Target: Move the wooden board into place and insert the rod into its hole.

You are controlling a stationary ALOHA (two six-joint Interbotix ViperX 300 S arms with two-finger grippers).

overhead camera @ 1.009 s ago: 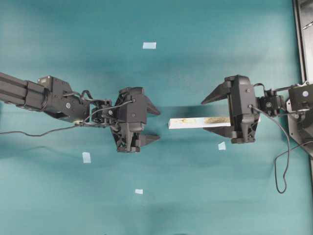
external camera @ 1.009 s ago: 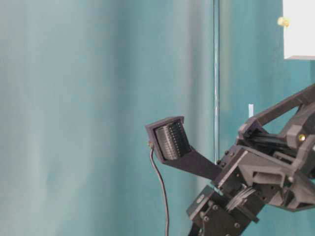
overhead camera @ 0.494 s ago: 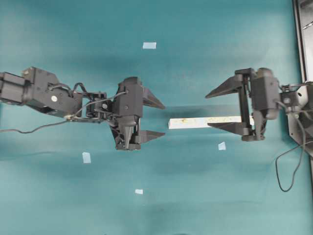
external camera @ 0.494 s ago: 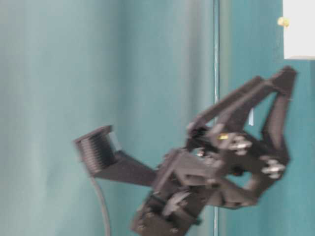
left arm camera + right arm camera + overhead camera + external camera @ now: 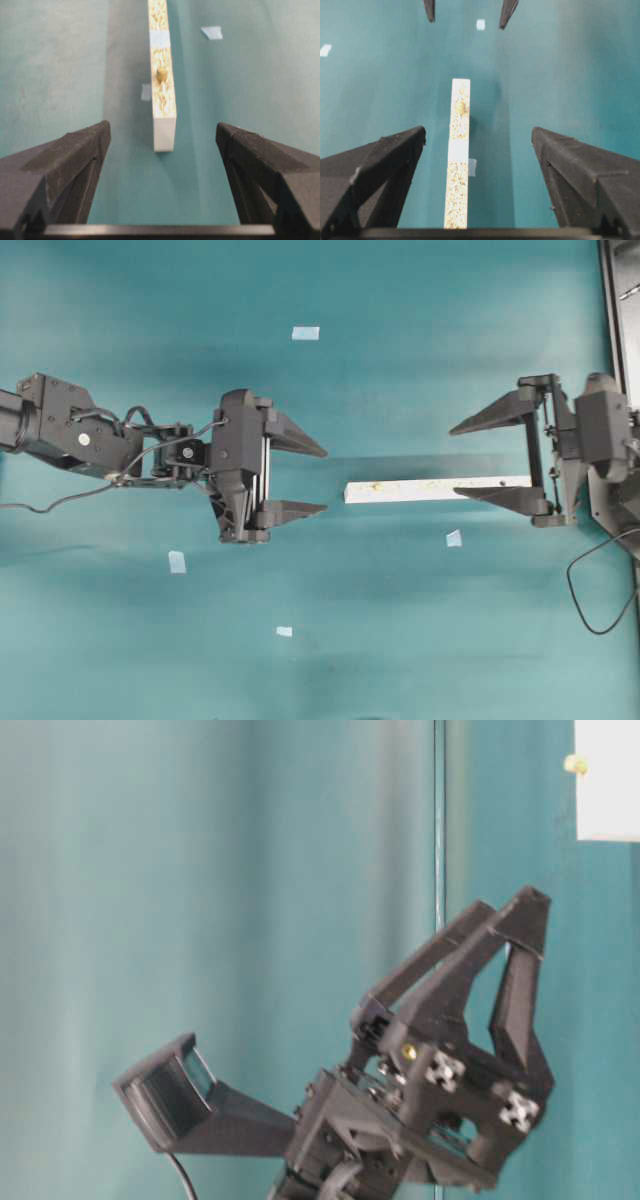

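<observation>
The wooden board (image 5: 400, 489) stands on its long edge at mid-table, speckled side up (image 5: 163, 90) (image 5: 459, 165). The rod (image 5: 161, 74) (image 5: 460, 106) sticks up from a hole near the board's left end. A pale tape band (image 5: 458, 149) crosses the top edge. My left gripper (image 5: 322, 480) (image 5: 161, 126) is open, its fingertips just short of the board's left end and touching nothing. My right gripper (image 5: 455, 461) (image 5: 477, 131) is open too. It straddles the board's right end without contact, and the board runs closer to one finger.
Pale-blue tape scraps lie on the teal table (image 5: 305, 333) (image 5: 177, 561) (image 5: 284, 631) (image 5: 454, 538). A dark frame (image 5: 612, 340) runs along the right edge. In the table-level view an open gripper (image 5: 490, 950) shows below a white box (image 5: 605, 780).
My right gripper has drawn back to the right along the board, staying open. My left gripper has risen, its fingertips still just short of the board's left end. The board has not moved.
</observation>
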